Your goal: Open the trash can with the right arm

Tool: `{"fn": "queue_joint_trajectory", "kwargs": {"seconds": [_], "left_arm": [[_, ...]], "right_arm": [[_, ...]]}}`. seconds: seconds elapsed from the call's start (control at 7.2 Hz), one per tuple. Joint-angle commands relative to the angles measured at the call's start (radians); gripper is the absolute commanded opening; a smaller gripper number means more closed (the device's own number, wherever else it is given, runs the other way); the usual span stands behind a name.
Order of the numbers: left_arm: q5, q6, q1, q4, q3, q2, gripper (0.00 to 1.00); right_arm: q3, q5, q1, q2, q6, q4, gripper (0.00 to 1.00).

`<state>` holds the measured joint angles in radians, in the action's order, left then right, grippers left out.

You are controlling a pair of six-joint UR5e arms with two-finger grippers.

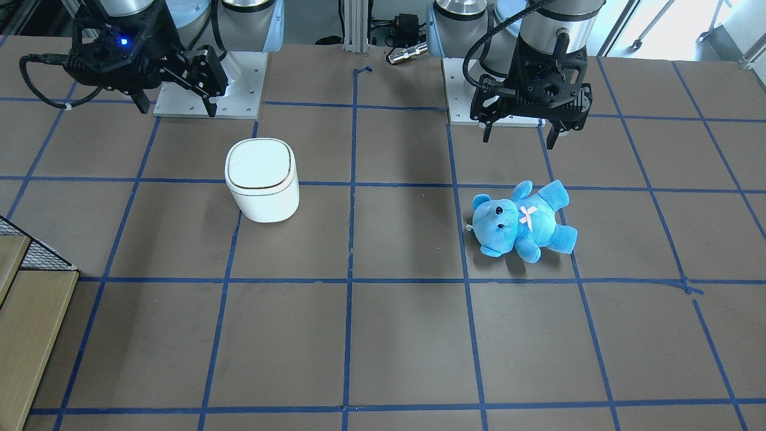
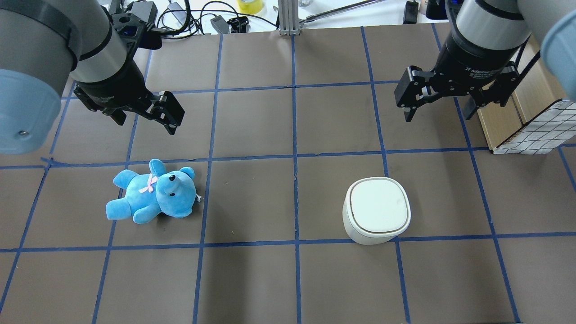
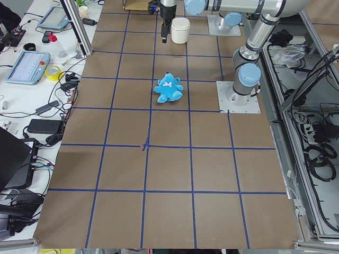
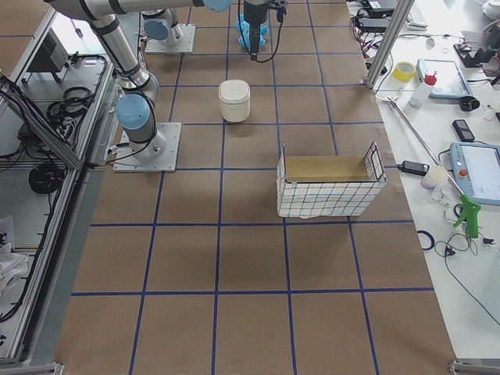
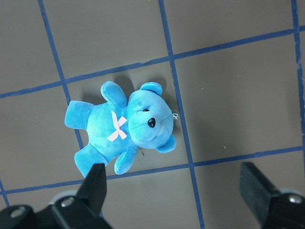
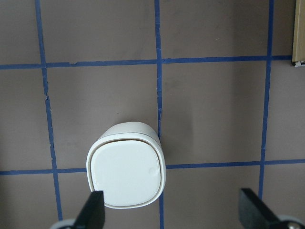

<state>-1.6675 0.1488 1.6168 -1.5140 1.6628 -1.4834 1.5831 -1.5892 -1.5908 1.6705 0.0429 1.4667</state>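
Nearest the lens, along the bottom edge of the right wrist view: right gripper (image 6: 174, 213), jaws wide, holding nothing. Just above the finger at frame left, lower left of centre: trash can (image 6: 126, 174), upright on the table (image 6: 214, 119), lid shut, untouched. In the overhead view, right of centre, lower in the frame than that gripper and apart from it. Left gripper (image 5: 176, 193) likewise spread wide and empty, over a blue teddy bear (image 5: 121, 129) lying face up, left of centre.

- We are looking at a robotics lab: two robot arms (image 3: 248, 79) stand on bolted metal base plates (image 1: 245, 90) on a brown table (image 1: 407, 335) gridded with blue tape (image 1: 351, 239).
- Alongside we see teach pendants (image 3: 27, 67), loose cables (image 3: 318, 153) and aluminium framing (image 4: 388, 39).
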Motion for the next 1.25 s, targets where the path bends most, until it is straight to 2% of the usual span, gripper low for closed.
{"fn": "queue_joint_trajectory", "kwargs": {"seconds": [0.0, 1.11], "left_arm": [[0.000, 0.000, 0.000, 0.000, 0.000, 0.000, 1.00], [0.000, 0.000, 0.000, 0.000, 0.000, 0.000, 1.00]], "right_arm": [[0.000, 0.000, 0.000, 0.000, 0.003, 0.000, 1.00], [-0.023, -0.005, 0.000, -0.002, 0.005, 0.014, 1.00]]}}
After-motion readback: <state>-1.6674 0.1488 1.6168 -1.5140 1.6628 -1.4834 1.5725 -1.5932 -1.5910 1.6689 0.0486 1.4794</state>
